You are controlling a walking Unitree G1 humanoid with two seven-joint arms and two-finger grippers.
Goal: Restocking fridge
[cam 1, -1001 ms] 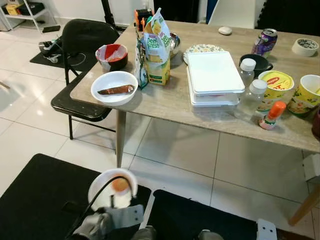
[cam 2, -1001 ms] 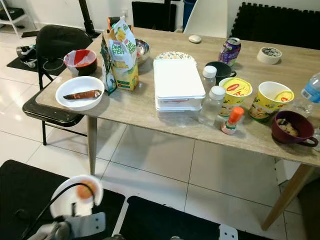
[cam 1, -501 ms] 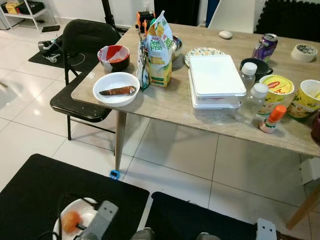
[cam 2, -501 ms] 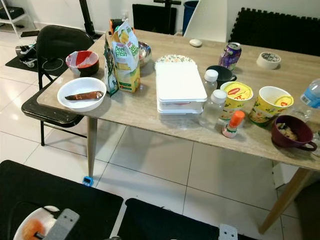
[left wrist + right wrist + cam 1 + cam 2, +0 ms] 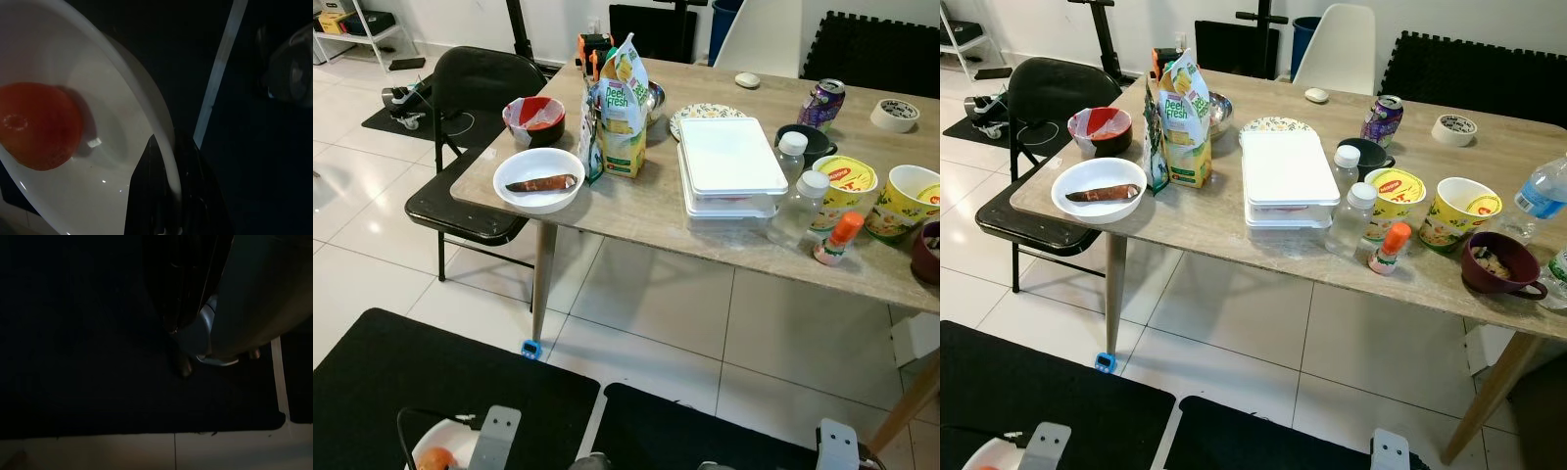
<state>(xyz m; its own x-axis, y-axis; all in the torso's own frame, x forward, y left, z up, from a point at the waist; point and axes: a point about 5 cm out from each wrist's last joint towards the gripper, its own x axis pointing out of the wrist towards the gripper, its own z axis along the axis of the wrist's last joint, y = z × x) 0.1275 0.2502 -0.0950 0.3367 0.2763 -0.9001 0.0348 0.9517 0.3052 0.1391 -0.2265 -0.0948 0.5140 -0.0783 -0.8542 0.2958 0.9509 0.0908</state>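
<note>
1. Low on the left, down by the black floor mat (image 5: 391, 382), the left end effector (image 5: 168, 196) is clamped on the rim of a white bowl (image 5: 58, 147): one black finger (image 5: 151, 196) lies inside the rim, the other outside. In the head views the bowl (image 5: 435, 450) sits at the bottom edge, beside the silver wrist.
2. An orange-red fruit (image 5: 39, 127) rests on the bowl floor, off to one side and well apart from the pinch point. It looks free to roll if the bowl tips.
3. Ahead and above, the bench (image 5: 646, 211) carries the other stock: a white bowl with a brown root vegetable (image 5: 540, 181), a juice carton (image 5: 625, 117), a stack of white lidded boxes (image 5: 729, 162), two clear bottles (image 5: 798, 206), yellow tubs (image 5: 1396, 196), a purple can (image 5: 1381, 117).
4. Right arm hangs idle over the mat; right end effector (image 5: 188, 308) is in the dark, can't tell its grip.
5. Key relation: the load is already in the left end effector, held low and left of the body. No fridge in sight, so my guess is a turn or walk comes next, keeping the rim level.
</note>
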